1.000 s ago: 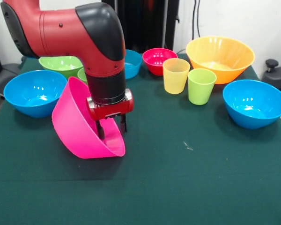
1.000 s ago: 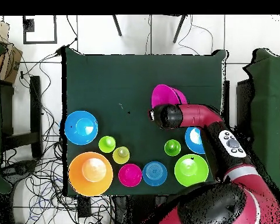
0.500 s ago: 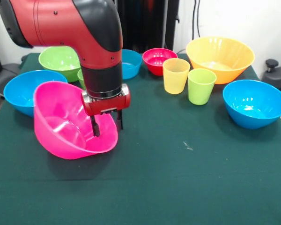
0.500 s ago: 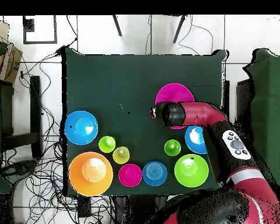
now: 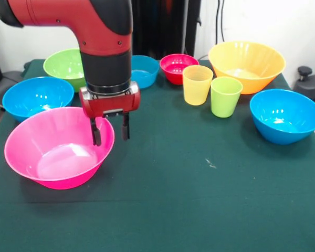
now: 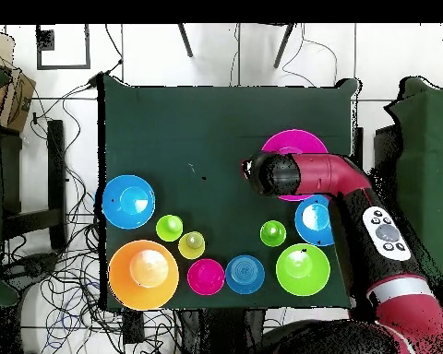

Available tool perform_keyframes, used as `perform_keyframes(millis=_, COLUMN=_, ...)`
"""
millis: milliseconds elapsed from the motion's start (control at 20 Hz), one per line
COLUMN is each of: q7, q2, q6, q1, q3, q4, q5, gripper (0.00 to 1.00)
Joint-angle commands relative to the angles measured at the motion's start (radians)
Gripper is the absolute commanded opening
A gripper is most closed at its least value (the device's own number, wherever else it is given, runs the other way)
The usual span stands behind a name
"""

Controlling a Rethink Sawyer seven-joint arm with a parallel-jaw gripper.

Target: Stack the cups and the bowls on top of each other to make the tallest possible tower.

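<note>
Jaws astride pink bowl point(image 5: 52, 152) rim

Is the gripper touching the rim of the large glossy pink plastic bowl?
Cannot tell. In the front view the open gripper straddles the large pink bowl's rim, one finger inside, one outside, but any gap is unclear. The arm hides it overhead.

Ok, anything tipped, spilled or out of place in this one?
Nothing stands out. The pink bowl sits upright on the table, with the tool straddling its rim, fingers apart. The other bowls and cups stand upright, unstacked.
</note>
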Motion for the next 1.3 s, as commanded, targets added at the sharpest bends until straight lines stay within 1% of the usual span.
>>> perform_keyframes(millis=50, q7=0.035, q2=0.002, q6=0.069, q1=0.042, q3=-0.028, q4=0.028, q5=-0.003, gripper=1.00)
perform_keyframes(millis=400, q7=0.011, q2=0.060, q6=0.046, q1=0.032, q3=-0.028, q4=-0.017, q5=-0.025, gripper=1.00)
perform_keyframes(millis=650, q7=0.056, q2=0.075, q6=-0.005, q1=0.040, q3=-0.053, q4=0.014, q5=-0.040, gripper=1.00)
perform_keyframes(millis=800, q7=0.054, q2=0.073, q6=-0.010, q1=0.037, q3=-0.062, q4=0.024, q5=-0.046, gripper=1.00)
perform_keyframes(millis=1050, q7=0.048, q2=0.109, q6=-0.044, q1=0.036, q3=-0.065, q4=0.000, q5=-0.058, gripper=1.00)
perform_keyframes(millis=1300, q7=0.046, q2=0.120, q6=-0.021, q1=0.049, q3=-0.093, q4=-0.021, q5=-0.062, gripper=1.00)
